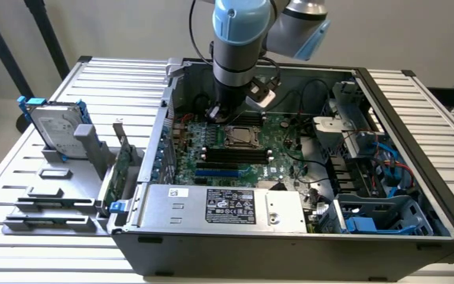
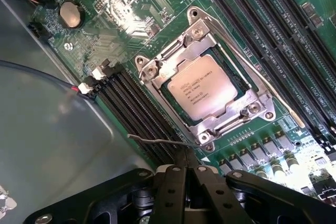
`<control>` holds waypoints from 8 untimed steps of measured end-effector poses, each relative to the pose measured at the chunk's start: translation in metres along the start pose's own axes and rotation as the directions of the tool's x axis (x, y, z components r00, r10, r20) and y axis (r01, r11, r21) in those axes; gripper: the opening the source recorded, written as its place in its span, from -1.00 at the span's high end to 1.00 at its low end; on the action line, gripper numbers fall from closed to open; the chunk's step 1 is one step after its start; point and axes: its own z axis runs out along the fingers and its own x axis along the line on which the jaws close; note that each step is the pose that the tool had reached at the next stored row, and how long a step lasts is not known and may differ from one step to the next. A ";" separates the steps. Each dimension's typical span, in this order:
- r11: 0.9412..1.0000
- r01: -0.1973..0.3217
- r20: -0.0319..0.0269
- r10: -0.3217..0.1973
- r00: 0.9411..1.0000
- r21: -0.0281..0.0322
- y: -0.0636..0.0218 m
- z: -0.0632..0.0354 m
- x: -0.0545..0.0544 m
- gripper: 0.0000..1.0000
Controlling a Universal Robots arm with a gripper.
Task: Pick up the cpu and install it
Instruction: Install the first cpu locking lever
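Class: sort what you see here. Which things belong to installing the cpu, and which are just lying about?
Job: cpu, seated in its socket frame; socket lever; pincer, shut, near that lever.
Lying about: hard drive with blue brackets; power supply box; coin cell battery; memory slots.

Little here but "DELL" on the green board spells out clearly enough to read. The cpu (image 2: pixel 201 93) carries several lines of small dark print on its silver top, too fine to make out. The black label (image 1: pixel 230 206) on the silver box (image 1: pixel 286 212) at the front of the case shows white print and a row of little marks, none legible, with a small white sticker (image 1: pixel 179 192) near it. The hard drive (image 1: pixel 56 126) wears a pale label, also unreadable. Tiny white lettering dots the green board (image 2: pixel 86 43).
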 end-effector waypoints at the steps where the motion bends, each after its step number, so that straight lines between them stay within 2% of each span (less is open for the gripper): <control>1: 1.000 -0.003 0.000 0.003 1.000 -0.001 -0.0002 0.0006 0.000 0.79; 8: 1.000 -0.020 0.000 0.020 1.000 -0.010 -0.0017 0.0038 0.000 0.79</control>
